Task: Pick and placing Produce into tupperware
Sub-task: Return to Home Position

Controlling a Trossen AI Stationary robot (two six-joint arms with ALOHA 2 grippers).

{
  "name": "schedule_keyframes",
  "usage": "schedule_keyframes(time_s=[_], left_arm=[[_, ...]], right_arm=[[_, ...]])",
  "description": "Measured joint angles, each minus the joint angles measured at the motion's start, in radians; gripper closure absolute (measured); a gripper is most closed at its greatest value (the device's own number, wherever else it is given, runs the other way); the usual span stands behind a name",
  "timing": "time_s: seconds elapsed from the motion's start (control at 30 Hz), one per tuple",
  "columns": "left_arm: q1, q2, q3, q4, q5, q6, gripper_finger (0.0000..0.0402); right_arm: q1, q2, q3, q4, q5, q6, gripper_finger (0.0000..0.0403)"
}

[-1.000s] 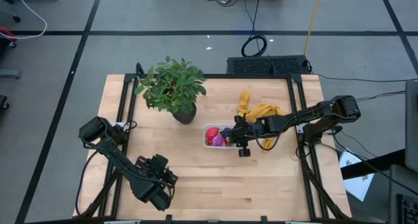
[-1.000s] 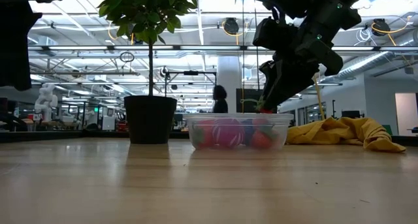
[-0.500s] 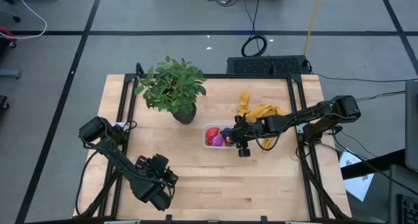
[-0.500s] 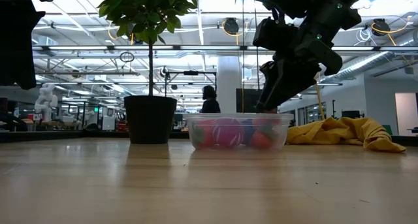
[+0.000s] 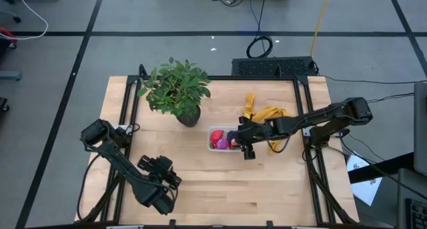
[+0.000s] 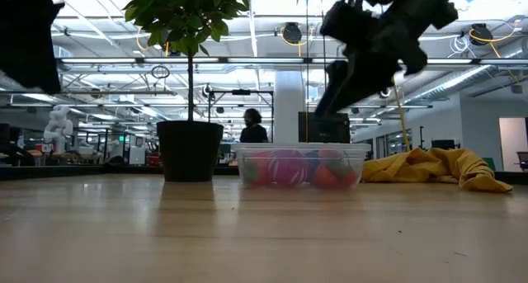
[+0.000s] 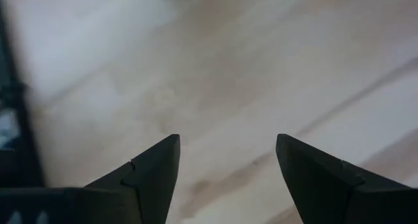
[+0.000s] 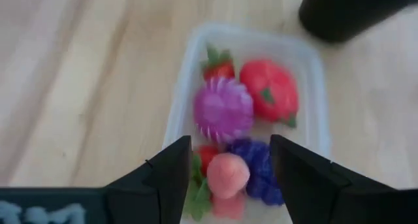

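Container (image 5: 211,139) of clear plastic sits mid-table, right of the potted plant (image 5: 175,90) and just beside the yellow cloth (image 5: 268,114). Toy fruits (image 5: 218,139) are all inside it. The right wrist view shows a small strawberry (image 8: 219,66), a bigger red piece (image 8: 269,90), a magenta bumpy one (image 8: 223,110), a pink one (image 8: 227,174) and a dark purple bumpy one (image 8: 263,172), packed close together within the rim (image 8: 188,74).

Right gripper (image 5: 235,136) hovers over the container's right end. In the low view it (image 6: 332,91) hangs clear above the rim (image 6: 301,148), touching nothing. Its fingers (image 8: 171,177) are partly open with nothing between them, only fruit below.

Left gripper (image 5: 162,166) is at the near left of the table (image 5: 220,189), well apart from the container. Its fingers (image 7: 157,175) are also partly open and empty, over bare wood (image 7: 215,74).

Low view: plant pot (image 6: 190,151) left of the container, cloth (image 6: 429,166) to its right. A person (image 6: 252,128) shows in the room far behind.
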Motion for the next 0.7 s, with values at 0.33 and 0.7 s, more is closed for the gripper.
schedule_keyframes(time_s=[0.33, 0.7], left_arm=[[-0.107, -0.071, 0.148, -0.141, -0.252, 0.022, 0.0144], [-0.347, -0.256, 0.113, -0.145, -0.585, 0.105, 0.0144]], right_arm=[[0.083, -0.224, 0.000, 0.011, 0.000, 0.003, 0.0206], [0.234, -0.571, 0.000, -0.107, -0.001, 0.139, 0.0206]])
